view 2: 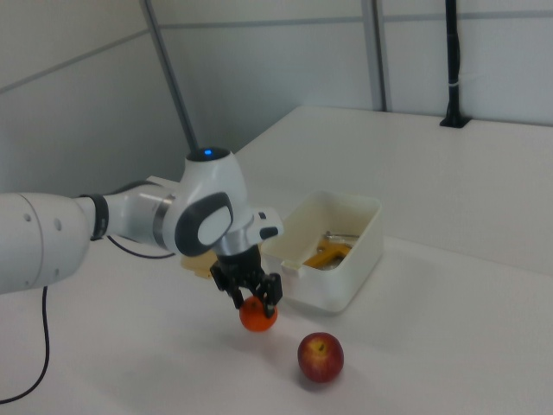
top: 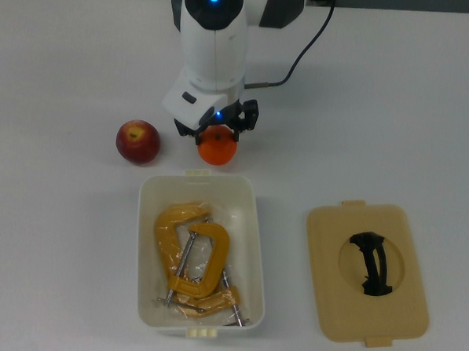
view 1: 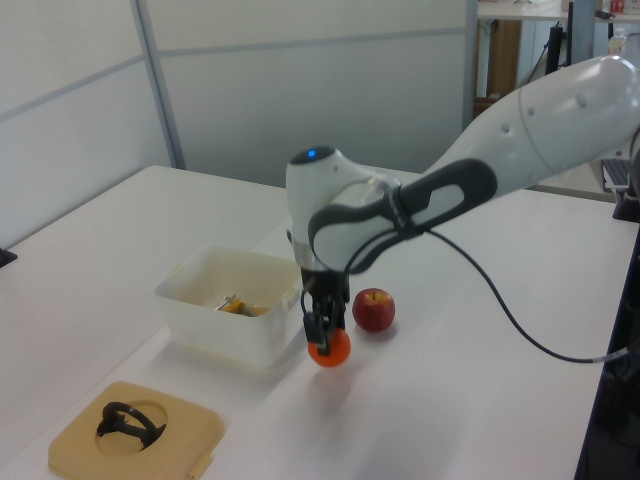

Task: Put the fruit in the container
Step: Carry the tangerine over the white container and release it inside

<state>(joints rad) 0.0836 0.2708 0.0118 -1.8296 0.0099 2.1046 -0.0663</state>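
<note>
My hand [view 1: 326, 335] is clamped on the orange [view 1: 329, 349], fingers closed against its top; I see it lifted clear of the desk [view 1: 100, 260], just beside the white tub [top: 250, 247]. Red apple [top: 138, 141] sits on the desk to the top view's left. Yellow C-clamps [top: 192, 256] lie in the tub. Tan lid [top: 367, 273] well apart.

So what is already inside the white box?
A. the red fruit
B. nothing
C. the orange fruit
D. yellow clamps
D: yellow clamps lie in the white box, while the red fruit sits on the table and the orange fruit is in the gripper.
</note>
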